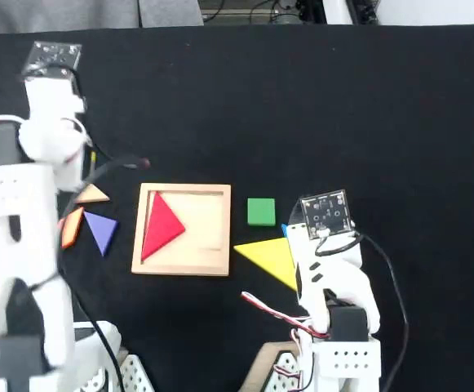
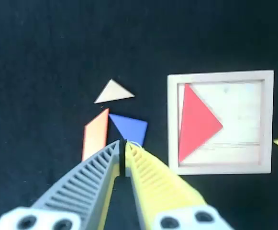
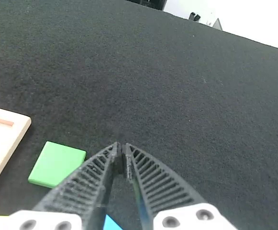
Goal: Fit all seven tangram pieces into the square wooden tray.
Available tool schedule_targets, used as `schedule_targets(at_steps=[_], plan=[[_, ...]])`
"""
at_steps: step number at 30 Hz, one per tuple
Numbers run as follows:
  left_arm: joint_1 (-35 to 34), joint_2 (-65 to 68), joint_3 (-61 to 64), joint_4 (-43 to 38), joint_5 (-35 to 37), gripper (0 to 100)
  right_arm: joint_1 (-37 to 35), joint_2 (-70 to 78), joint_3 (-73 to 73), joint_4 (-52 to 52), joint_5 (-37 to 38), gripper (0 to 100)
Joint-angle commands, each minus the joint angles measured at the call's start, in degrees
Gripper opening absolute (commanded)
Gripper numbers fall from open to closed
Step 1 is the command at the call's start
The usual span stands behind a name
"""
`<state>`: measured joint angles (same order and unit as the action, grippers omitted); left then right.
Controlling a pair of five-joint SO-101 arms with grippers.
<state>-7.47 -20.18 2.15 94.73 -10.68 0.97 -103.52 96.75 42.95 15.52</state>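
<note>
The square wooden tray lies mid-table with a red triangle in its left half. To its left lie a tan triangle, an orange parallelogram and a blue triangle. On its right are a green square and a yellow triangle. My left gripper is shut and holds nothing, its tips high above the table. My right gripper is shut too, hovering beside the green square. A light blue piece peeks out under it.
Black cloth covers the table. The left arm stands along the left edge and the right arm stands right of the yellow triangle. Cables trail near both arm bases at the front.
</note>
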Motion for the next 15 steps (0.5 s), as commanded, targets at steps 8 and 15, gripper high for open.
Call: schedule_targets(at_steps=[8, 15], plan=[[21.7, -3.5, 30.8, -26.4, -3.4, 3, 0.4, -4.0, -0.1, 0.7, 0.5, 1.5], [24.1, -3.5, 37.7, -37.5, -3.6, 3, 0.5, -3.9, -0.1, 0.7, 0.5, 1.5]])
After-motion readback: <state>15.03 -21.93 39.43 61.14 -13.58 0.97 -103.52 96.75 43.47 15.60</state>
